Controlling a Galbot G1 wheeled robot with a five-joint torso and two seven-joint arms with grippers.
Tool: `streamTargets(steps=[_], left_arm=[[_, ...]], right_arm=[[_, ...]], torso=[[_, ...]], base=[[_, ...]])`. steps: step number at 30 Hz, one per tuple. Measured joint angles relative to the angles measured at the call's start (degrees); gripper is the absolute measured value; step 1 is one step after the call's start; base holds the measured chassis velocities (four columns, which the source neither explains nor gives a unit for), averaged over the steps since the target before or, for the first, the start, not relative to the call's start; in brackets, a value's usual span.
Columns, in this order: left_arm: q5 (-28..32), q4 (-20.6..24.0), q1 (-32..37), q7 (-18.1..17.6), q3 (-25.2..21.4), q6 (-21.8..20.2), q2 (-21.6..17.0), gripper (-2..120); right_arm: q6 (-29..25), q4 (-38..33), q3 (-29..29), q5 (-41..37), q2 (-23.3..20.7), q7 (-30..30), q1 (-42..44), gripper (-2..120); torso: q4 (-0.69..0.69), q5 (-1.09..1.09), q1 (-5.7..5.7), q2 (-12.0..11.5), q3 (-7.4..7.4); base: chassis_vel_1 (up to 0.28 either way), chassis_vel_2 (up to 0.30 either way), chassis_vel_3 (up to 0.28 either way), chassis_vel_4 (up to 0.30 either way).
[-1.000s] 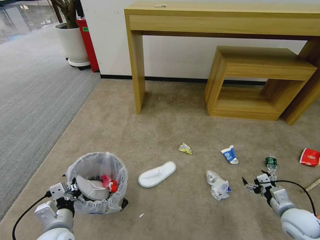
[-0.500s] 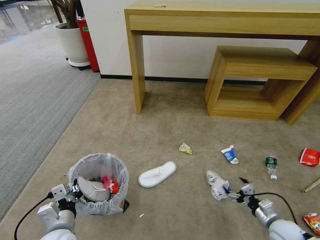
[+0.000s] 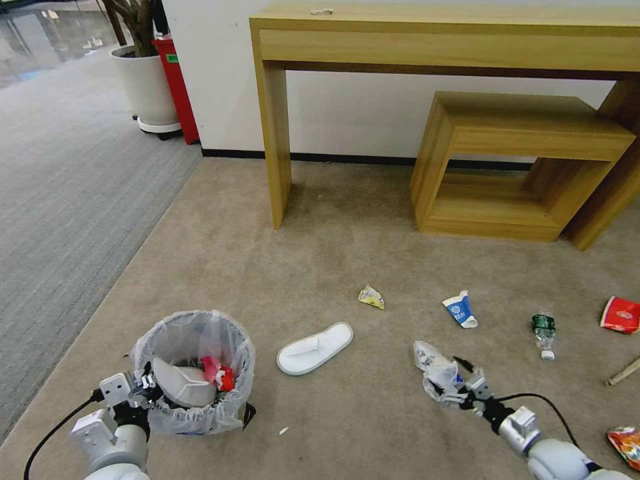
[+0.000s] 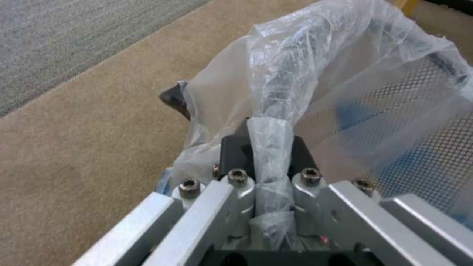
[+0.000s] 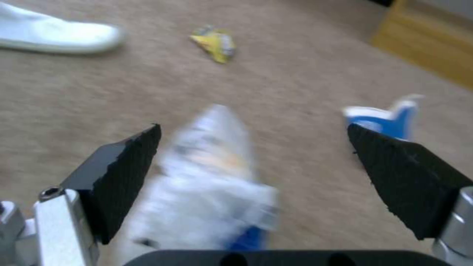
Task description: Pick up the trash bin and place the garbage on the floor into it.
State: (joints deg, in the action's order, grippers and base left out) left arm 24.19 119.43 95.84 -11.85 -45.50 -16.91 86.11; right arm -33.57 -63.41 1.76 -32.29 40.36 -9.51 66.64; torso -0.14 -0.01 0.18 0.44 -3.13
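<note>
So the left tool sits at the lower left of the head view, clamped tight on the rim of the trash bin, pinching the frilly plastic liner along with it. That makes sense to me: a rim grip lets the arm carry the bin around with the mouth facing up. The bin is black mesh under a thin, crinkly see-through bag, and there's already a white slipper and a red wrapper inside.

The right tool is at the lower right, spread wide, black wedge pads either side of a crumpled whitish plastic wrapper on the beige carpet. It looks lined up to close on that soft, squashy bundle, nothing held yet.

Still lying loose mid-frame: a white slipper, a yellow scrap, a blue-white carton, a green-label bottle and a red packet at the right edge.
</note>
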Motion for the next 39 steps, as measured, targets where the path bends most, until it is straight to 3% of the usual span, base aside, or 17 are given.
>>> streamTargets(steps=[3,13,27,39], left_arm=[[-0.11,-0.22,-0.22,0.0,0.16,0.06,-0.01,3],[-0.65,-0.97,-0.95,0.19,0.93,0.38,0.5,3],[-0.73,-2.39,-1.54,0.8,1.45,0.94,0.3,3],[-1.12,-3.29,-2.04,1.23,1.83,1.4,0.68,3]], right_arm=[[-0.83,2.86,-0.72,0.31,0.12,-1.01,-0.11,96],[-3.5,16.79,3.72,-0.54,7.46,-8.34,-7.49,95],[-3.51,24.29,5.43,1.5,13.04,-9.32,-11.4,91],[-3.88,25.37,7.61,3.23,15.15,-8.4,-13.09,53]], torso=[[-0.02,0.0,0.0,0.0,0.0],[0.02,0.03,0.0,0.0,0.0],[0.01,0.03,0.0,0.0,0.01],[0.0,0.03,-0.01,0.01,0.0]], base=[[0.0,0.0,0.0,0.0],[0.0,0.0,0.0,0.0],[0.0,0.0,0.0,0.0],[0.0,0.0,0.0,0.0]])
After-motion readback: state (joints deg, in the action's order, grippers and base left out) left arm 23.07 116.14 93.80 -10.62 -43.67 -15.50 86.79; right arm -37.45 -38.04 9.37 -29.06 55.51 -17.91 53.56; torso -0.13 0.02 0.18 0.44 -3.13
